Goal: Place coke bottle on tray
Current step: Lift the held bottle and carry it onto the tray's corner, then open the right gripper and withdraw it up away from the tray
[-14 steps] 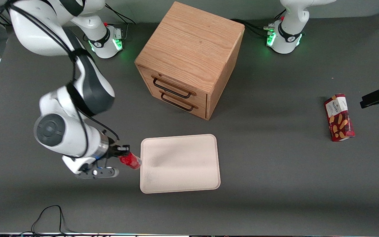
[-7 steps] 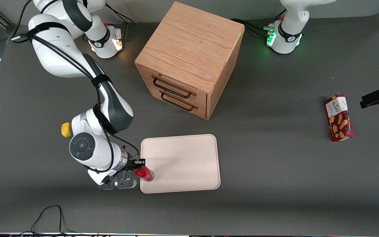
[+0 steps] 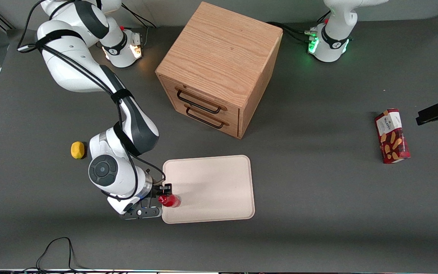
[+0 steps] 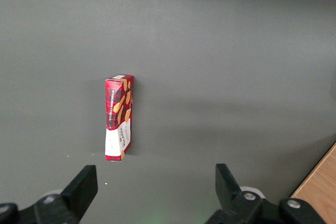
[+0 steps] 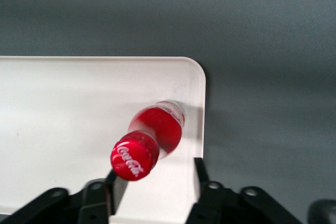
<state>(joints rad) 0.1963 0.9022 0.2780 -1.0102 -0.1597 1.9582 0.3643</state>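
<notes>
The coke bottle is a small shiny red bottle with a red cap. It stands a little tilted on the cream tray, in the tray's corner nearest the working arm and the front camera. In the right wrist view the bottle rests on the tray close to its rim. My right gripper is over that corner, open. Its fingers stand wide apart around the bottle. The cap sits close to one finger and apart from the other.
A wooden drawer cabinet stands farther from the front camera than the tray. A small yellow object lies on the table beside the working arm. A red cookie box lies toward the parked arm's end and also shows in the left wrist view.
The right arm carried the bottle from beside the tray to over its near corner and lowered it. The yellow object, hidden by the arm before, is now in view.
</notes>
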